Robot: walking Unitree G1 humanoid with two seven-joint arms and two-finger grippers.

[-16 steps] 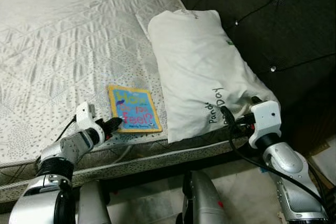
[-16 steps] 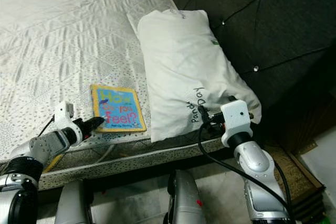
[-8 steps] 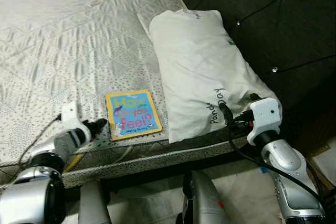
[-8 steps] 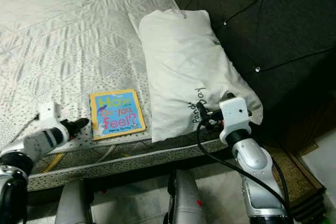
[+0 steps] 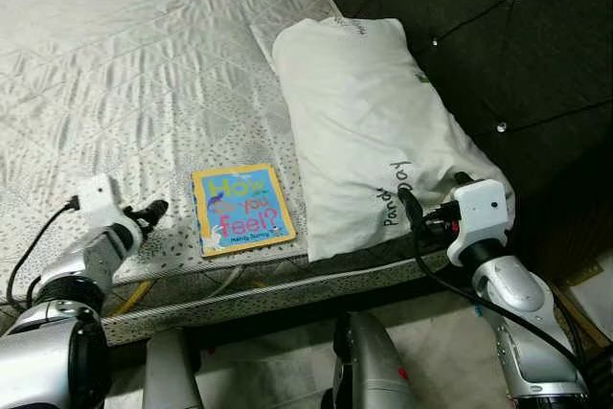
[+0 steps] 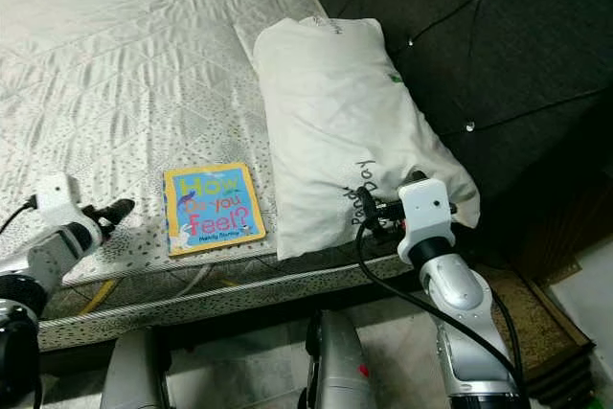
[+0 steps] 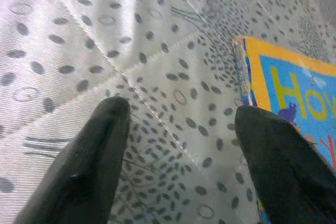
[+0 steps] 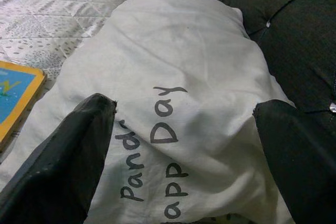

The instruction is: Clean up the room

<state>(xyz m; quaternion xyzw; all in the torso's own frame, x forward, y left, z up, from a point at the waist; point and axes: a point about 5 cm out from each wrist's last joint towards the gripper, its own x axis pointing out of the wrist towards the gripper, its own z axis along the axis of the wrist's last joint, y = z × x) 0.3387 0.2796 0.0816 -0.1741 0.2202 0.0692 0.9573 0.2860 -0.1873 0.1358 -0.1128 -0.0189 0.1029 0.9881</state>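
With fingers spread wide and empty, the left gripper (image 7: 178,145) is hovering beside the yellow-bordered blue picture book (image 5: 241,209) lying on the quilted grey mattress (image 5: 115,74), drawing away from the book, while the right gripper (image 8: 184,150) is gaping at the white printed pillow (image 5: 374,122).

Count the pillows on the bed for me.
1. A single white pillow lies along the bed's right side against the dark tufted headboard, beside the picture book. Anything beyond the frame is unseen.

One bed (image 5: 115,64) with a quilted mattress, carrying one white pillow (image 5: 369,131) and one picture book (image 5: 242,209). One dark tufted headboard (image 5: 498,35). Two grippers: the left gripper (image 5: 153,210) and the right gripper (image 5: 414,213).
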